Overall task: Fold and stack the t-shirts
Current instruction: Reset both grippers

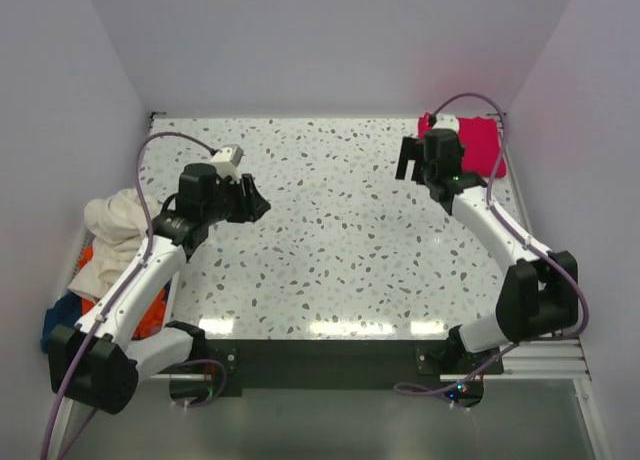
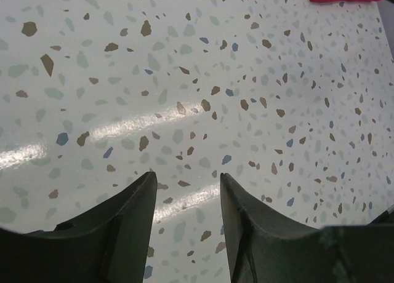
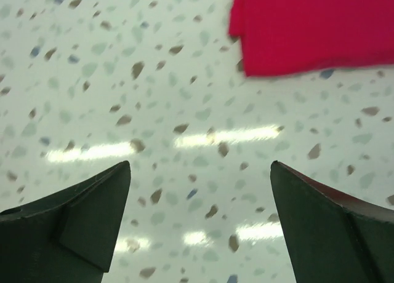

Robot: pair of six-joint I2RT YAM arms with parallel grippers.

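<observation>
On speckled table [image 1: 340, 230] — pale walls [image 1: 330, 40] | left tool [image 2: 188, 178] parted | right tool [image 3: 200, 166] spread | crimson t-shirt [image 1: 478, 145] far-right

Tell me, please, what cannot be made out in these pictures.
- Top view: the left arm covers part of the orange shirt and blue shirt; what lies under the cream shirt is hidden.
- Top view: the right arm hides the red shirt's near-left part.
- Both wrist views: the top edge cuts off the red shirt.
</observation>
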